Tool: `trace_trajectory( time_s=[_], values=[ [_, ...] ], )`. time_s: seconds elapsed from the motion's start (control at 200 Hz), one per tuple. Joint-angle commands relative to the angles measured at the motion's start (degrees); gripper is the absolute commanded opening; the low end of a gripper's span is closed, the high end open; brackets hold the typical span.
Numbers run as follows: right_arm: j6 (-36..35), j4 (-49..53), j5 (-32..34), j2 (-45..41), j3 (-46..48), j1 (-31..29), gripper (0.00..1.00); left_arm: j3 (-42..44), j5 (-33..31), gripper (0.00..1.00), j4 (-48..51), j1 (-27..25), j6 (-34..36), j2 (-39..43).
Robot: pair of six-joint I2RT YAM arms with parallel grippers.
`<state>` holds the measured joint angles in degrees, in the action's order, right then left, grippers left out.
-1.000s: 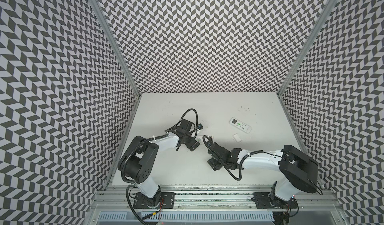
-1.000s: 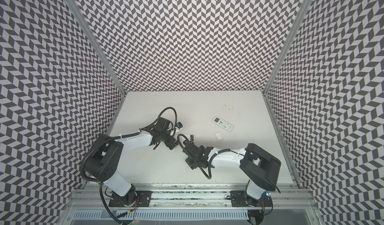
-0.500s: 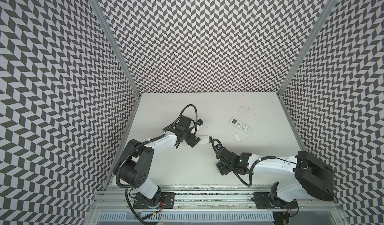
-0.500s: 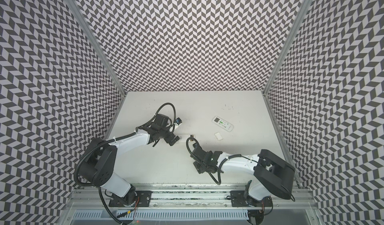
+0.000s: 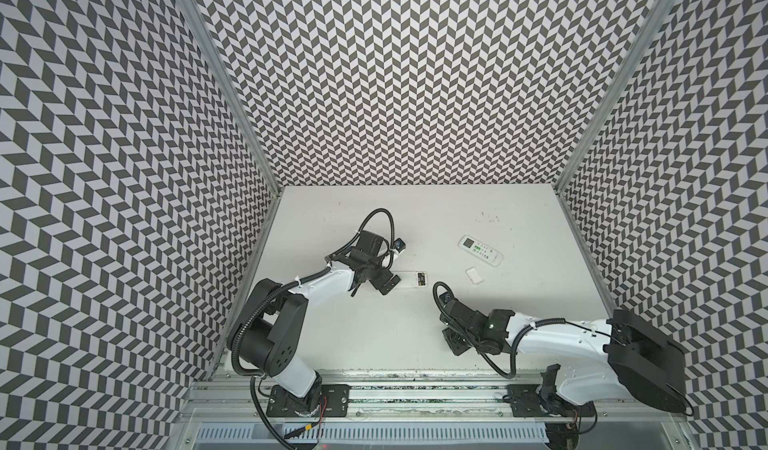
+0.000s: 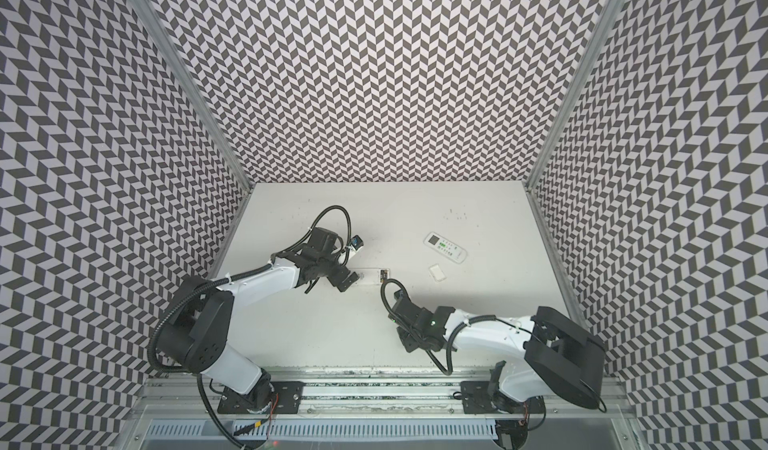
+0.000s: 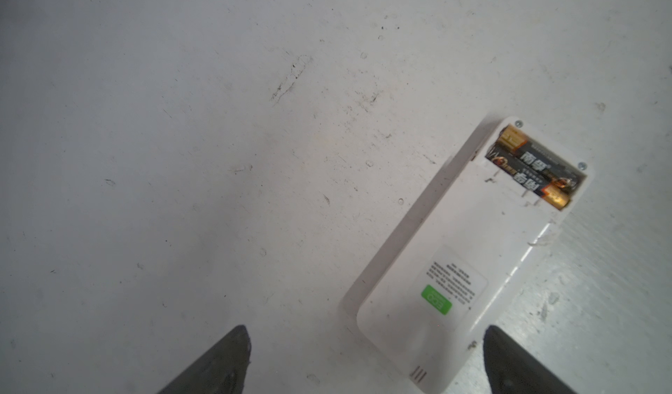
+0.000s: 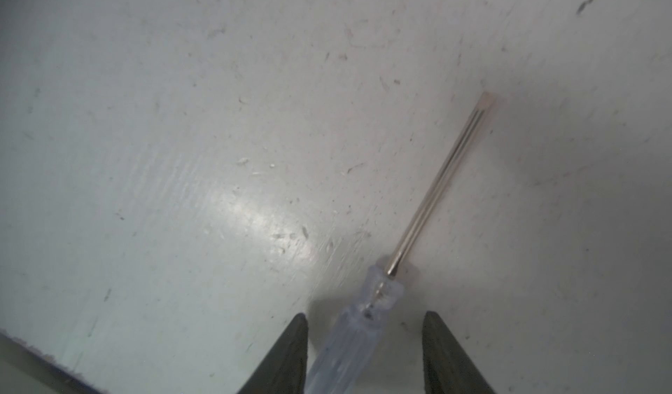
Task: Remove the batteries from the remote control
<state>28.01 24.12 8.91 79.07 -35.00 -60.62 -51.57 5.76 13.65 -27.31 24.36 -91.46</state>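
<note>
Though mostly bare, white counter [image 5: 365, 344] under everything, with the remote control [image 5: 409, 279] lying back-up near its middle. Left gripper [image 7: 365, 334] low over the remote control's sticker end, jaws spread wide to either side of it, neither seen touching. Right gripper [image 8: 365, 315] well apart from the remote control, past its bay end and lower in both top views, jaws standing either side of a clear tool handle with a gap at one side; cannot tell whether pinched or only straddled. Slimmer remote [image 5: 481, 250] face-up, beyond the remote control's bay end and higher in both top views. Screwdriver [image 8: 418, 210], owner of that handle, flat-bladed. Small white piece [image 5: 474, 275], likely the bay cover, off past the remote control's bay end, apart from it, near the slimmer remote. Batteries [image 7: 534, 166], two, black with gold ends, seated side by side in the remote control's open bay. Step in hand, by judgement: fetching the tool, no cell out yet. Next: close firmly on the handle, carry the blade to the bay, steady the body with the left gripper, lever under a gold end.
</note>
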Motion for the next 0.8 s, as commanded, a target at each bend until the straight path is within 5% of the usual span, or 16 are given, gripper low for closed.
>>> trace_trajectory(
  time_s=[0.0, 0.351, 0.601, 0.796],
  values=[
    [2.0, 1.5, -2.2, -1.2, 0.7, -0.4, 0.40, -1.6, 0.3, 1.00, 0.5, 0.5, -0.8, 1.7],
    [-0.7, 2.1, -0.8, 1.6, -1.8, -0.4, 0.05, -2.8, 9.0, 0.99, 1.1, 7.5, -6.4, 7.7],
    [-4.6, 1.7, 3.3, 1.7, -5.6, 0.0, 0.00, 0.8, 25.3, 0.97, 0.5, 16.8, -7.7, 14.4],
    [-13.8, -1.4, 4.5, -0.9, -9.5, 1.4, 0.00, -1.3, 33.7, 0.97, 4.4, 18.7, -5.7, 15.7]
  ],
)
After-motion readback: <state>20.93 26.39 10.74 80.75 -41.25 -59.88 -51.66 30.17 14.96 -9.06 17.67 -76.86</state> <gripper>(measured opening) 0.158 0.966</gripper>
